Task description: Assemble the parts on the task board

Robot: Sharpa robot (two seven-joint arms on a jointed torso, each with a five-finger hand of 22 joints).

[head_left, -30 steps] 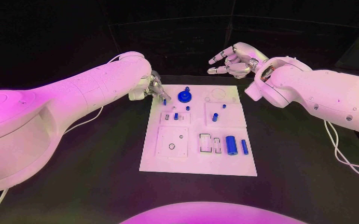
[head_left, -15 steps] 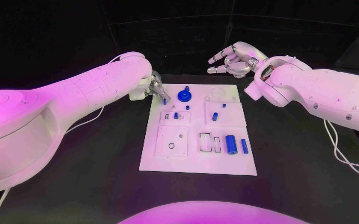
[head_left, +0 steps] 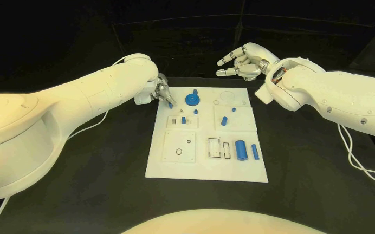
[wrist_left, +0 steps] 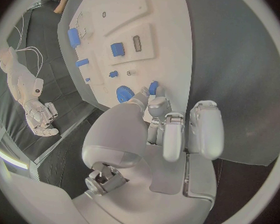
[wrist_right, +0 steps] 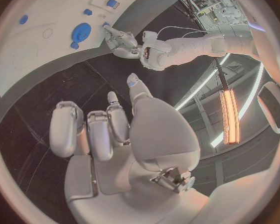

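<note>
The white task board [head_left: 205, 166] lies in the middle of the black table. My left hand [head_left: 162, 93] hovers at the board's far left corner and pinches a small blue peg [head_left: 170, 104] between thumb and finger, just left of the blue gear [head_left: 191, 100]. The left wrist view shows the peg [wrist_left: 153, 87] at the fingertips [wrist_left: 147, 91] over the board's edge [wrist_left: 171, 45], beside the gear [wrist_left: 124, 93]. My right hand [head_left: 245, 64] hangs in the air beyond the board's far right corner, fingers loosely bent, holding nothing. In the right wrist view that hand [wrist_right: 109, 134] is beyond the board's edge.
Two blue cylinders [head_left: 241, 150] lie at the board's right side, near the front. A short blue pin [head_left: 224, 121] and smaller blue pieces [head_left: 183, 120] sit mid-board. Bare black table surrounds the board. A white cable [head_left: 348, 147] trails at the right.
The left hand with its peg has barely shifted at the board's far left corner. The right hand stays as it was.
</note>
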